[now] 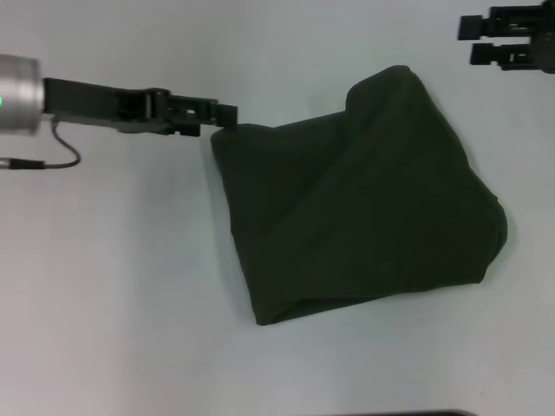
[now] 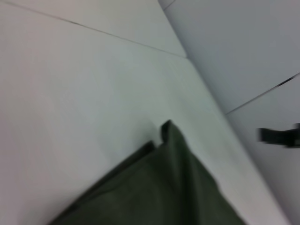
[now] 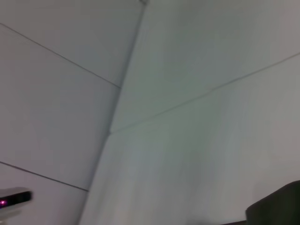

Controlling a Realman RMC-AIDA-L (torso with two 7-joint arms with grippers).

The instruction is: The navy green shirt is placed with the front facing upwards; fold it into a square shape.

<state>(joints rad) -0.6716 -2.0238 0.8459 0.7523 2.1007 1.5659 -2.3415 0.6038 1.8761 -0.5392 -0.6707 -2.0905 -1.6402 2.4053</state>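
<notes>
Reaching in from my left side, the left gripper sits at the far left corner of the navy green shirt, its black fingertips touching the cloth's edge. Whether the tips are clenched on the fabric or merely resting against it, I cannot tell from the head view; the left wrist view shows none of its own fingers. Behind the tips I see a black, boxy linkage, then a silver cylindrical wrist with a thin dark cable looping below it.

The shirt lies on the white table, right of centre in the head view. It is already doubled into a compact, rough 4-sided bundle, wider at the near side and narrowing toward the far right, with a rounded bulge at the near right corner. Fabric looks soft and matte, dark olive, with long shallow diagonal creases. No lettering or collar shows; only plain cloth faces up. At the near left corner I can see stacked layers at the edge.

In the left wrist view the shirt shows a small notched point of folded layers lifted against the smooth pale tabletop.

The right gripper hangs at the far right, well apart from the shirt, its 2 black fingers apart and holding nothing. The right wrist view shows mostly pale surface with thin seams.
</notes>
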